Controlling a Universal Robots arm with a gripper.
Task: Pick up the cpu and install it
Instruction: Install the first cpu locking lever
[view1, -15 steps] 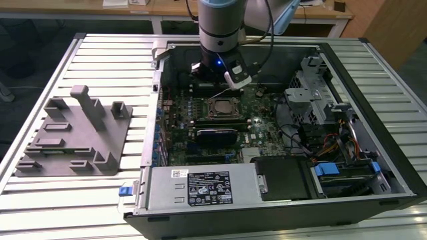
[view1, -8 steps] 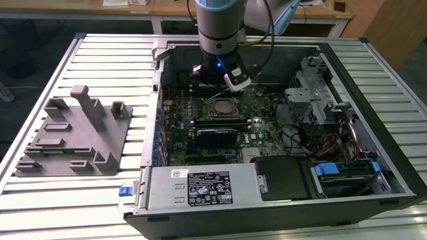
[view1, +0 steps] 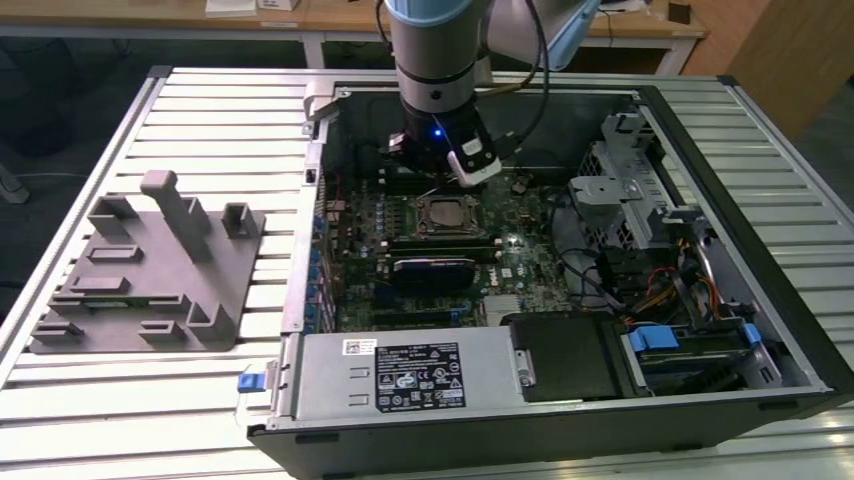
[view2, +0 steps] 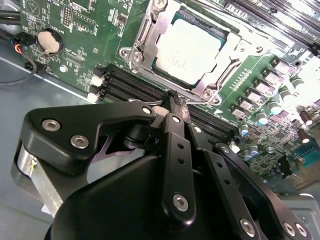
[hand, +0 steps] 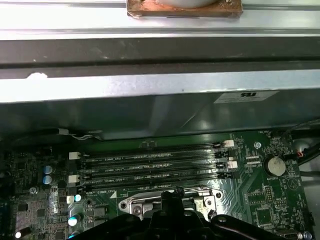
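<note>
1. The arm (view1: 434, 70) reaches down from above into an open computer case (view1: 747, 250) that lies on its side on a slatted metal table (view1: 80, 150).
2. The cpu (view2: 192, 50) lies flat in its socket on the green motherboard (view2: 75, 20), silvery top facing up. A metal socket frame (view2: 145, 47) borders it on all sides. In the exterior view it shows as the pale square near the middle of the board, just below the arm's wrist.
3. The gripper (view2: 175, 100) hovers just beside the socket, its tip over the frame's edge where that meets the black memory slots (view2: 132, 86).
4. Its black fingers (view2: 173, 131) are pressed together at the tip with no gap showing, and nothing is clamped between them. They are clear of the cpu.
5. In the first wrist view the fingertip end sits low over the same frame edge, with the four memory slots running across just beyond it and the grey case wall behind.
6. A coin cell battery (view2: 50, 41) sits on the board near the socket.
7. A grey fixture (view1: 147, 270) with upright posts stands on the table outside the case, at the exterior view's left, well apart from the gripper.
</note>
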